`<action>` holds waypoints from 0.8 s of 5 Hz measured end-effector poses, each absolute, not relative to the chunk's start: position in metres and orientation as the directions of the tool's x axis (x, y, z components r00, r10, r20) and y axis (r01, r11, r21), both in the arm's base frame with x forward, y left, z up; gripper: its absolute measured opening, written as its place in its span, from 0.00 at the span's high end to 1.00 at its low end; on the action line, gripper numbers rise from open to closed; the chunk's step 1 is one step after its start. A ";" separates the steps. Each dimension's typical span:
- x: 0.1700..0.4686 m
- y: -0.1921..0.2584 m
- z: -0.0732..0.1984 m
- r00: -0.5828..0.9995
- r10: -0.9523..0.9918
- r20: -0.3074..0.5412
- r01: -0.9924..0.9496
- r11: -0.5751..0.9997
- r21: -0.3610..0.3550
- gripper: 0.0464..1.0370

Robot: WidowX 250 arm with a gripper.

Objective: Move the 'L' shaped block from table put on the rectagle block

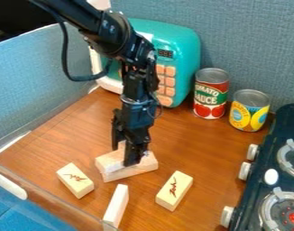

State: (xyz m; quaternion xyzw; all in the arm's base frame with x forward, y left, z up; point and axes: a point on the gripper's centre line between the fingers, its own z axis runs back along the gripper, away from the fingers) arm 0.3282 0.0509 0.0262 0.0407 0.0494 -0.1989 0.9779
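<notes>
L block [110, 161]: apparently atop the rectangle [136, 171], partly behind the gripper [123, 156]. Gripper: down at the L block; clenched or released, cannot tell. Risks: poor seating could tip the L block off the rectangle; a sideways withdrawal could drag both. Relative to the rectangle, on the desk [200, 151]: marked blocks, front left [75, 180] and front right [174, 191]; plain block [116, 205], in front, these three likely obstacles to a low sweep; two cans [211, 93] [249, 110], behind right; toy microwave [184, 45], behind; stove [249, 198], well right.

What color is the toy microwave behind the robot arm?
The toy microwave is teal with peach-colored buttons, seen in the camera view.
</notes>
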 end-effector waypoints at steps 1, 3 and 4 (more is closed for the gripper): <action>0.333 0.052 0.031 0.924 -0.367 -0.103 0.375 0.924 0.069 0.09; 0.327 0.058 0.031 0.954 -0.281 -0.102 0.284 0.959 0.015 0.03; 0.321 0.070 0.053 0.973 -0.226 -0.054 0.225 0.974 -0.021 0.04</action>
